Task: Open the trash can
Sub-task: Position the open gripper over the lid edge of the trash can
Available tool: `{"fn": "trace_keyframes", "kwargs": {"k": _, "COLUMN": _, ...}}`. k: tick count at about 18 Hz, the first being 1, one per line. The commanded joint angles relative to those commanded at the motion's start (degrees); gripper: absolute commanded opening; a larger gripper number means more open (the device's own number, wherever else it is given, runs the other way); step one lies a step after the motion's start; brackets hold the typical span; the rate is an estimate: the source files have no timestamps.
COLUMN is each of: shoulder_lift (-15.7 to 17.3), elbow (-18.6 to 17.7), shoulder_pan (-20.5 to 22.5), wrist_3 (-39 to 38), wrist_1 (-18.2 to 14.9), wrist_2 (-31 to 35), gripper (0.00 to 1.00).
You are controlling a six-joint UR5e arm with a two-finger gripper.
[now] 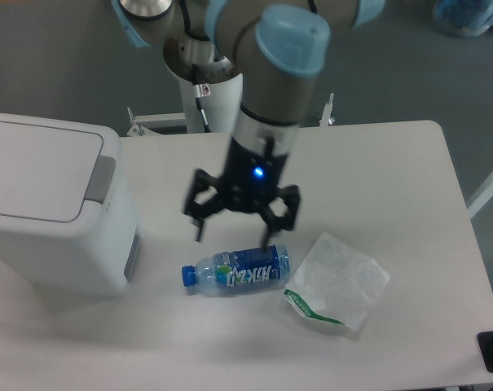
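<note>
Setting: pale worktop [409, 171] over a grey floor, seen from above.

Near edge: crumpled white plastic wrapper [337, 281] with a green strip, lying flat toward the right front.

Just left of it: clear bottle [235, 276] with blue cap and blue label, on its side, cap pointing left (no part in this task).

Above the bottle: gripper [235, 234] hanging on the arm, jaws spread wide and holding nothing, tips high over the bottle and well clear of it.

Left side: trash can [55, 208], well apart from the gripper, standing upright at the worktop's left edge and partly cut off by the frame.

Look of the can: large, white, boxy, rounded corners; flat lid [38, 167] shut and flush; grey push tab [101, 179] along the lid's right edge, facing the gripper's side.

Step in hand: reaching the tab, already under way.

Doing it well: stay clear of the bottle and travel left so as not to roll it; better to bring the jaws together before pressing (one blunt point lands more surely than two splayed tips); come down square on the grey tab, not on the white lid; press straight down, then rise to leave the lid room to swing.

Risk: off-centre push likely to slide off the tab or shove the light bin sideways.

Far background: arm base behind the worktop, blue bundle at top right, too cropped to name.
</note>
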Motion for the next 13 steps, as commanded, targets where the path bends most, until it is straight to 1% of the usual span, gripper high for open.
{"fn": "trace_keyframes", "kwargs": {"k": 3, "shoulder_lift": 4.7, "elbow": -5.0, "shoulder_pan": -0.3, "wrist_3": 0.0, "wrist_1": -0.1, "wrist_2": -0.9, "gripper": 1.0}}
{"fn": "trace_keyframes", "kwargs": {"k": 4, "shoulder_lift": 6.1, "elbow": -6.4, "shoulder_pan": -1.2, "wrist_3": -0.1, "wrist_1": -0.1, "wrist_2": -1.4, "gripper": 1.0}}
{"fn": "trace_keyframes", "kwargs": {"k": 6, "shoulder_lift": 8.2, "elbow": -9.1, "shoulder_pan": -2.1, "wrist_3": -0.4, "wrist_1": 0.3, "wrist_2": -1.8, "gripper": 1.0}}
{"fn": "trace_keyframes", "kwargs": {"k": 8, "shoulder_lift": 7.6, "elbow": -9.0, "shoulder_pan": -2.7, "wrist_3": -2.9, "wrist_1": 0.4, "wrist_2": -1.7, "gripper": 1.0}}
{"fn": "trace_keyframes", "kwargs": {"k": 11, "shoulder_lift": 5.3, "elbow": -7.8, "shoulder_pan": -5.4, "wrist_3": -6.0, "wrist_1": 0.7, "wrist_2": -1.5, "gripper": 1.0}}
{"fn": "trace_keyframes", "kwargs": {"k": 13, "shoulder_lift": 4.4, "elbow": -7.6, "shoulder_pan": -5.5, "wrist_3": -7.1, "wrist_1": 0.7, "wrist_2": -1.5, "gripper": 1.0}}
